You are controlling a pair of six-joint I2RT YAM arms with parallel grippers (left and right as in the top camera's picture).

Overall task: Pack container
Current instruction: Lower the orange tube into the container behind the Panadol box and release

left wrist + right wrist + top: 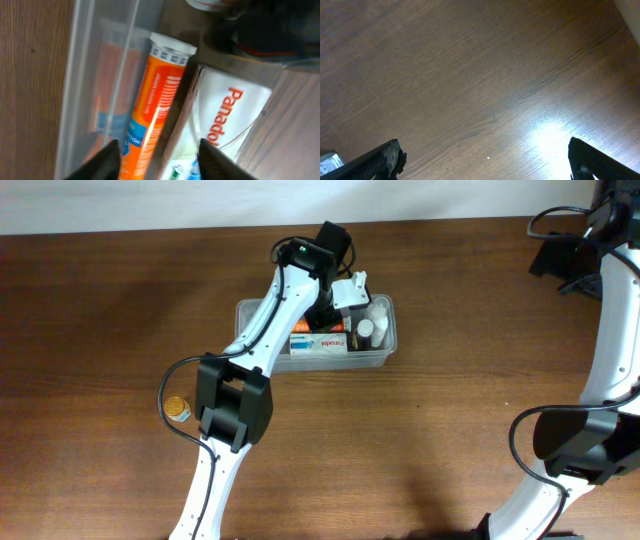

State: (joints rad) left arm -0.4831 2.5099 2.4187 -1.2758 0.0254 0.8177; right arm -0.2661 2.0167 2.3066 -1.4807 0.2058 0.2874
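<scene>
Nearest the robot's side of the table (100,310), a small round gold-topped object (176,408) is seen on the wood just beside the left arm's lower link; beyond it, near the middle of the table, the container (383,358) is set down with its long side across the view.

Inside the container, a white Panadol box (322,343) is laid flat along the near wall; an orange tube (301,330) is laid behind it, partly hidden by the arm; small bottles (378,315) are stood upright at the right-hand end.

The left gripper (158,146) is held over the container with its jaws spread apart and nothing clamped. In the left wrist view the tube's lower end is framed between the two dark fingers (107,161), the tube's white cap is pointed away from them, and the clear wall is seen along the tube's one side and the box, its red lettering readable, along the other. Whether the fingers are touching the tube cannot be told.

Farthest off, at the right back corner of the table, the right gripper (485,161) is held above bare wood, well apart from the container; its jaws are opened wide and nothing is held between them.
</scene>
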